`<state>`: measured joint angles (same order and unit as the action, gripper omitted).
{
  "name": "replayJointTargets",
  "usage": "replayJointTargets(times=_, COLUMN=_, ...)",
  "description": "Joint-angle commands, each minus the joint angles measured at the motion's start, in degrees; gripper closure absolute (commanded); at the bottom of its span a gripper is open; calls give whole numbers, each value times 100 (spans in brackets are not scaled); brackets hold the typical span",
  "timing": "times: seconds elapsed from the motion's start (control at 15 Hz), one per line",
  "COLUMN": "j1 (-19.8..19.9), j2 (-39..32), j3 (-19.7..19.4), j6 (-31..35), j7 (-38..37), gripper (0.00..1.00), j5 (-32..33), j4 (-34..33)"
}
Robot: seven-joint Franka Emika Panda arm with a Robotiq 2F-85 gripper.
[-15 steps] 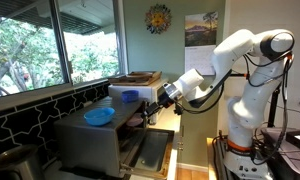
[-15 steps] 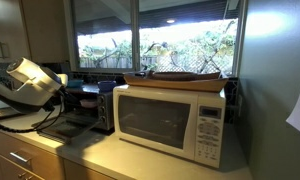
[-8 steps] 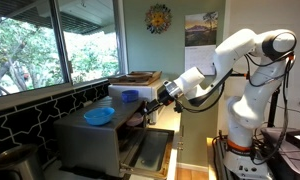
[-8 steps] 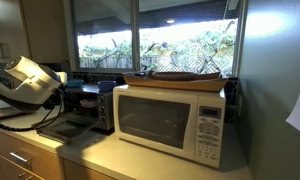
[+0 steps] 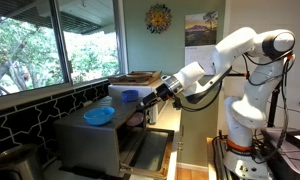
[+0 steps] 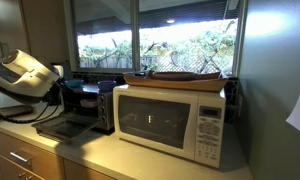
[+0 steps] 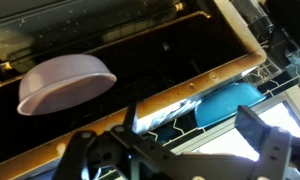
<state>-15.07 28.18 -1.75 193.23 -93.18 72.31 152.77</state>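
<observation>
The gripper is open, its two fingers spread wide with nothing between them. In an exterior view it hangs just beside a small blue dish that sits on top of the toaster oven, apart from it. A blue bowl rests nearby on the toaster oven, whose door hangs open. In the wrist view a pale bowl stands on a dark surface, and something blue shows past the metal front edge of the toaster oven; which dish that is I cannot tell. The window runs behind the counter
</observation>
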Motion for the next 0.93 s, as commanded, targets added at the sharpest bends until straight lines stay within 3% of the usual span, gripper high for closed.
replayJointTargets(times=0.0, j1=-1069, j2=-248, j3=-523, j6=-532, j7=-616, gripper=0, j5=-220, j4=-234)
replayJointTargets(times=0.2, j1=-2232, j2=-222, j3=-1122, j6=-1337, j7=-430, gripper=0, j5=-1062, j4=-329)
replayJointTargets(times=0.53, j1=-4227, j2=571, j3=-2078, j6=-3183, j7=930, gripper=0, j5=-3483, j4=-663)
replayJointTargets(times=0.6, j1=-4387, j2=709, j3=-2113, j6=-3527, j7=1083, gripper=0, j5=-3774, j4=-853)
replayJointTargets(times=0.67, j1=-4453, j2=809, j3=-2087, j6=-3889, j7=1172, gripper=0, j5=-3957, j4=-1067)
replayJointTargets(times=0.8, j1=-3750, j2=731, j3=-1394, j6=-4195, j7=1817, gripper=0, j5=-5045, j4=-1378)
replayJointTargets(times=0.87, j1=-3145, j2=491, j3=-935, j6=-3577, j7=2168, gripper=0, j5=-5472, j4=-1130)
